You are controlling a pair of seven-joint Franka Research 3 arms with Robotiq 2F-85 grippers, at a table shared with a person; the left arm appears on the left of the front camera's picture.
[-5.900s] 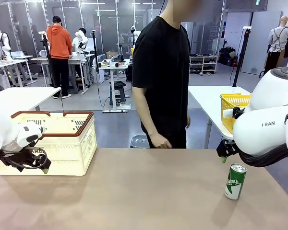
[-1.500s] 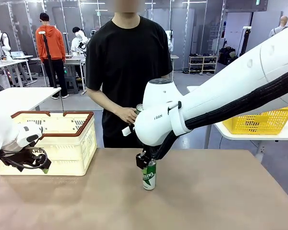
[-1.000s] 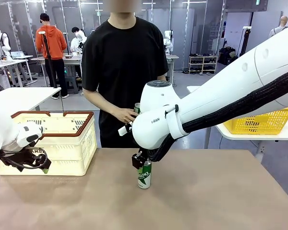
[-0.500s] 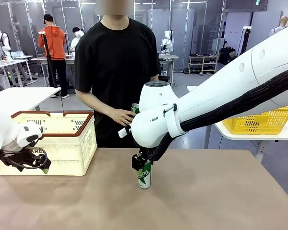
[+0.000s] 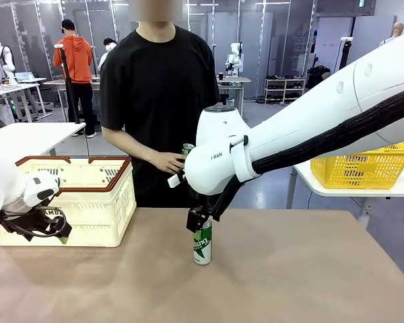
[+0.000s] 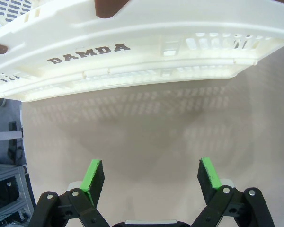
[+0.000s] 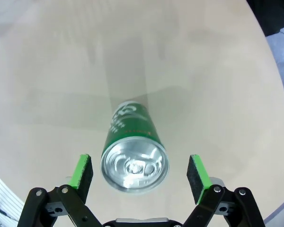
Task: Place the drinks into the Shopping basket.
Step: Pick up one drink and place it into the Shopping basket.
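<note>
1. Table (image 5: 303, 282): tan top, nearest you.

2. Left gripper (image 5: 46, 226) (image 6: 150, 176): you have it low at the near left edge. Its jaws are spread wide with nothing between the green pads (image 6: 94, 176). Its wrist view looks at the table and the side of item 5, which it is near but not touching.

3. Green can (image 5: 202, 248) (image 7: 131, 142): one of the drinks, green with white lettering. You find it upright on the table at mid-width, outside the basket and well to that basket's right.

4. Right gripper (image 5: 198, 219) (image 7: 140, 166): you see it straight over the can's top, arm reaching in from the right. Its jaws stand wide. Its pads (image 7: 82, 171) flank the silver lid with a clear gap on each side, so nothing is gripped.

5. Shopping basket (image 5: 87, 198) (image 6: 146, 61): cream slotted crate with a brown rim and "DAMDA" on its side, at the table's left. You cannot see into it.

6. Person's hand (image 5: 167, 161): at the far edge, behind the right arm, holding a second can (image 5: 187, 149) with a green top part showing.

7. Yellow mesh basket (image 5: 355, 163): on a white side table (image 5: 384, 186), far right.
</note>
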